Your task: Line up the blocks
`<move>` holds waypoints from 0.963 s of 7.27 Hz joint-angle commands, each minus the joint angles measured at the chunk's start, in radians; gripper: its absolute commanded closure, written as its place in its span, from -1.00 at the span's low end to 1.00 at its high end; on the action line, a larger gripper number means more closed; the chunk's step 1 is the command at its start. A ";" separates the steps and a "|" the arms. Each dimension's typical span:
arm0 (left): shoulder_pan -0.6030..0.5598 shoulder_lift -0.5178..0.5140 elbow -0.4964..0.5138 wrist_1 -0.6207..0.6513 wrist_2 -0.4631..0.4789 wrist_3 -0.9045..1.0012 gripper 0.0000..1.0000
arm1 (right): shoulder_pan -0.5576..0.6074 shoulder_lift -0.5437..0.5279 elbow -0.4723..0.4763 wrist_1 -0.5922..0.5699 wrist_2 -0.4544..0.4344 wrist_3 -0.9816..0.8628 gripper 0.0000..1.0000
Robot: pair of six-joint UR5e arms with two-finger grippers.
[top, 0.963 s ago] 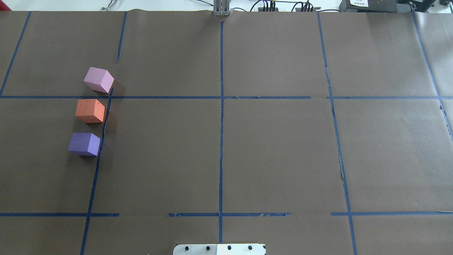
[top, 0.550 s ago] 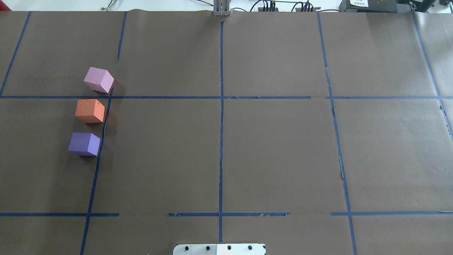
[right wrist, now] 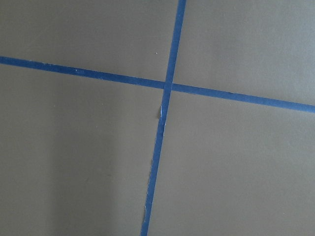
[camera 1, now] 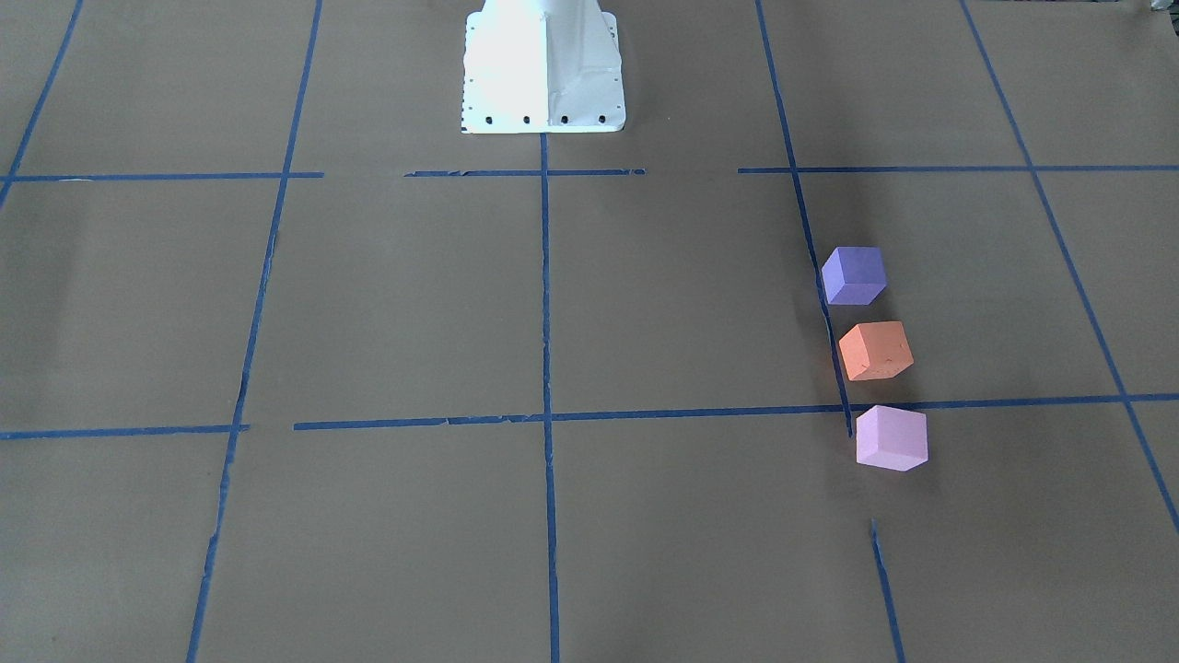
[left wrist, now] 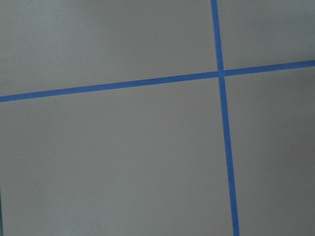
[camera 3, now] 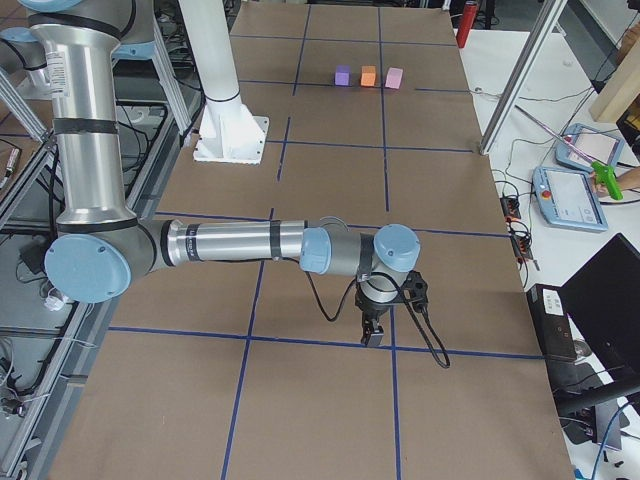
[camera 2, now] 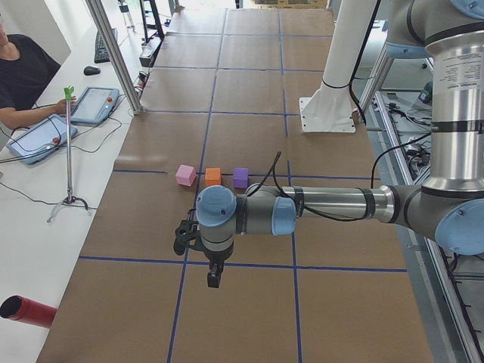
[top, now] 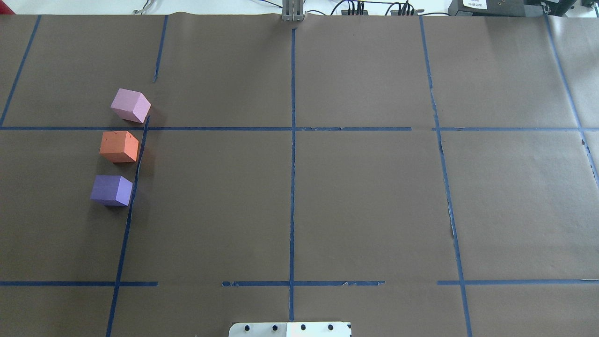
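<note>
A pink block, an orange block and a purple block sit in a row, not touching, on the paper-covered desk. They lie near the downward-pointing left claw and well apart from the right claw. Both claws are wide open.

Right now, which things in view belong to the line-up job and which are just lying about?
Job: pink block, orange block, purple block, in a row beside a blue tape line.
Lying about: red cylinder, green-tipped rod on a stand, teach pendant, computer mouse.
</note>
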 commanded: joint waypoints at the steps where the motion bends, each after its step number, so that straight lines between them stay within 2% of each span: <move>1: 0.036 0.000 -0.025 0.000 0.000 -0.048 -1.00 | 0.000 0.000 0.001 0.000 0.000 0.000 -1.00; 7: 0.037 -0.002 -0.008 -0.025 0.002 -0.041 -1.00 | 0.000 0.000 0.001 0.000 0.000 -0.001 -1.00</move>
